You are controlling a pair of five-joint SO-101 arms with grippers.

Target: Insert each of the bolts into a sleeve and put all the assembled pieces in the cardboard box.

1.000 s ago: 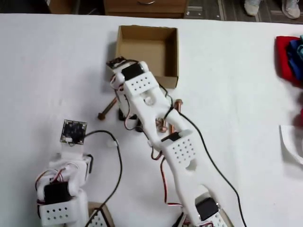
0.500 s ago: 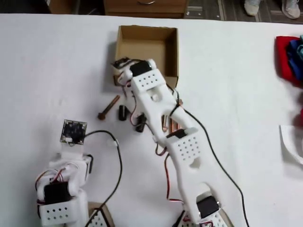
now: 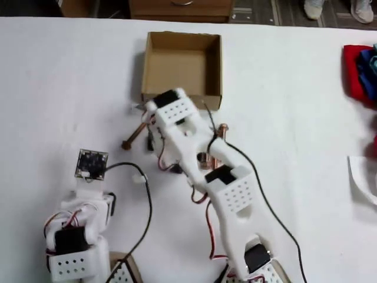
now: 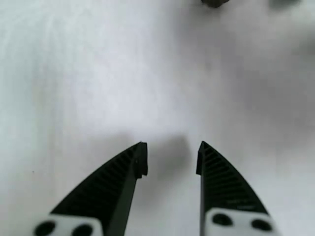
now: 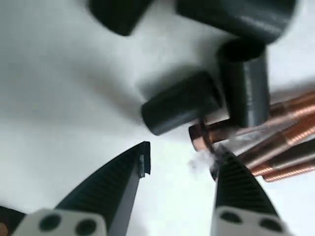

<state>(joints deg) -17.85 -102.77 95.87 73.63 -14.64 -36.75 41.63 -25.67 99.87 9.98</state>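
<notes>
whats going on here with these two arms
The right arm is stretched out beside the cardboard box. The right gripper hovers, jaws open, just over a cluster of black sleeves and copper bolts, holding nothing. The left gripper sits back over the table, jaws open. No pieces show in the box yet.

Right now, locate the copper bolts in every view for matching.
High view: one copper bolt lies left of the right arm's wrist; a second bolt pokes out on its right.
Right wrist view: bolt bundle next to the open right gripper, beside black sleeves.
Left wrist view: white table ahead of the left gripper, plus an unnameable dark blur.
Shared landmark: the white table.
</notes>
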